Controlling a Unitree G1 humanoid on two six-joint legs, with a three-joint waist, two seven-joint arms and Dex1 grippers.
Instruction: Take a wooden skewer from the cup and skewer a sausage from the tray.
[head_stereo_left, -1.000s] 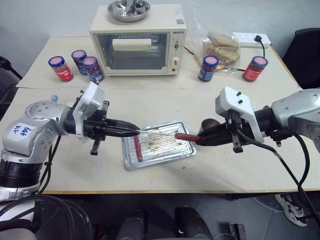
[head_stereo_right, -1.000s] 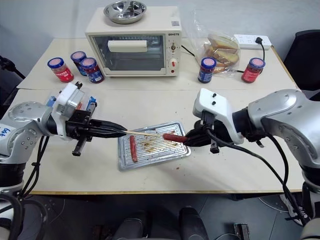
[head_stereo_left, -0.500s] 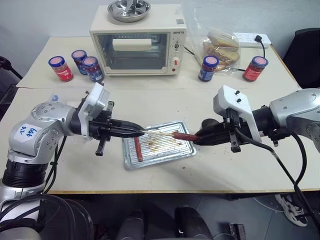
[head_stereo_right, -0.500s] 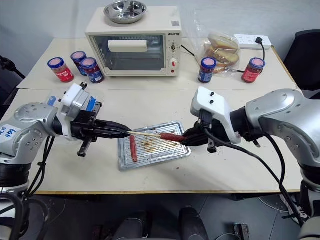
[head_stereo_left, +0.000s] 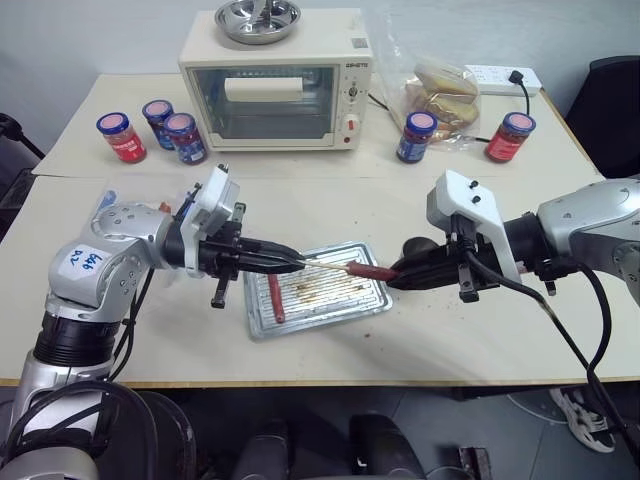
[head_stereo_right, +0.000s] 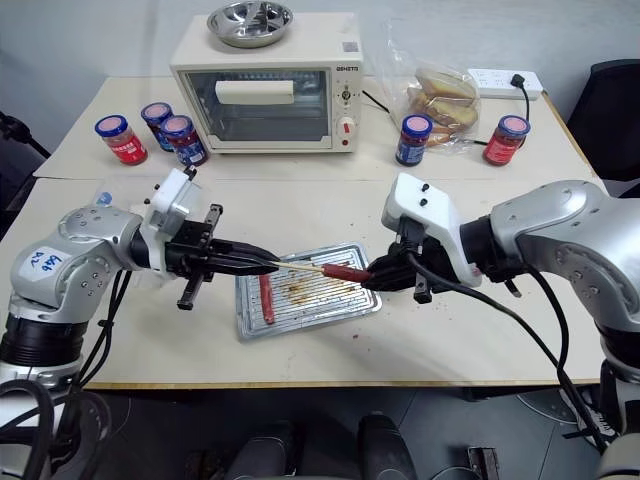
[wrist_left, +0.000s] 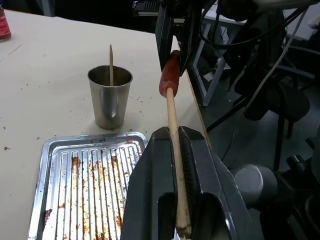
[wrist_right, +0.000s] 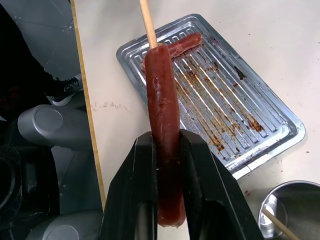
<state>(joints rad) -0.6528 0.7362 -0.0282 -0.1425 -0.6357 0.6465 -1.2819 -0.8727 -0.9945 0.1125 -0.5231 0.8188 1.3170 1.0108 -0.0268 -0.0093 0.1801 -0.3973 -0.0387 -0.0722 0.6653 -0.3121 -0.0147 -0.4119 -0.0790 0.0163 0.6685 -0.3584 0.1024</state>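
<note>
Inspecting the skewering step: the left pincer is clenched on the blunt end of the wooden skewer, and the right pincer is clamped on the sausage, gripping it around its rear half. Both are held in the air over the tray, which lies on the counter.

In the right wrist view the skewer's tip meets the free end face of the sausage close to its centre; how deep it has gone in cannot be told.

Judgement on doing the step well: stick and sausage should be kept on one straight line, and the push fed along that line only. Any sideways drift risks the point breaking out through the sausage's side or the thin stick bowing. The right grip should hold firm without crushing, so the meat does not slide backward under the push.

Orientation: the skewer's long axis runs roughly level across the counter, pointed tip toward the robot's right, blunt end toward its left. The sausage lies almost on the same axis, its free end facing the tip.

A second sausage rests in the tray. The cup, just beyond the tray, holds another stick.
</note>
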